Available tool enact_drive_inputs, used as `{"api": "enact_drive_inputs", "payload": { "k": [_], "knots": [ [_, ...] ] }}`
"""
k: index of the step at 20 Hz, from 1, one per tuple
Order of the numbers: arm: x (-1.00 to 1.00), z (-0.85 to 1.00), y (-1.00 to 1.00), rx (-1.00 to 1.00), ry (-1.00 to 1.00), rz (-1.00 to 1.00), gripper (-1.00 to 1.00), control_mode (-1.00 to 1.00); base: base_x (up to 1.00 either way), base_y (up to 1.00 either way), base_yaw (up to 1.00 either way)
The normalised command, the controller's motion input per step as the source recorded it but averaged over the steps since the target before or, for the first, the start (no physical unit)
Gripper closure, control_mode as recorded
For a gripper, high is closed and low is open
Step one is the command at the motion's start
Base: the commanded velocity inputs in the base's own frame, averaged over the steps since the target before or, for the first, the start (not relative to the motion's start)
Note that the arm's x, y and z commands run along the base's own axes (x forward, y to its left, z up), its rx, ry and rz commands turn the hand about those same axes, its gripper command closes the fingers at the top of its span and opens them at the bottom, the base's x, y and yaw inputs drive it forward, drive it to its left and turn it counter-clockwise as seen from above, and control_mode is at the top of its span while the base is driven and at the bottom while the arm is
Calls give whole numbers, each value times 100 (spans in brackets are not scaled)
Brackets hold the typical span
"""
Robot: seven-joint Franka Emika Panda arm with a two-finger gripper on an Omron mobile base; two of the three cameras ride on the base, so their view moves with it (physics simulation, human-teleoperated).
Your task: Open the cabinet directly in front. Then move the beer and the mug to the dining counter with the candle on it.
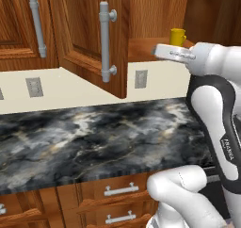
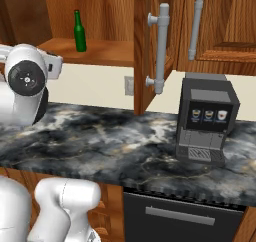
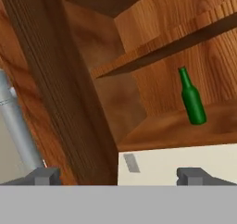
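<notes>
The beer (image 3: pixel 192 99) stands upright beyond the wide-spread claw (image 3: pixel 119 176).

Reddish-brown grained wood on the cabinet (image 1: pixel 89 34), matt grey metal bar handles (image 1: pixel 105 41); the beer (image 2: pixel 79 32) is glossy green glass, the counter (image 2: pixel 125 141) polished veined dark marble.

Marble counter (image 1: pixel 94 133), cream backsplash (image 1: pixel 70 88)
</notes>
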Motion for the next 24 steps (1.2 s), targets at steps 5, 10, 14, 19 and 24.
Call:
{"api": "enact_drive_inputs", "payload": {
  "k": [5,10,14,19,24],
  "knots": [
    [88,0,0,4,7,19,-100,-100,0,0,0],
    [74,-3,43,0,10,21,-100,-100,0,0,0],
    [57,-12,89,0,8,25,-100,-100,0,0,0],
    [9,-15,100,0,1,33,-100,-100,0,0,0],
    [0,-20,100,0,0,37,-100,-100,0,0,0]
  ]
}}
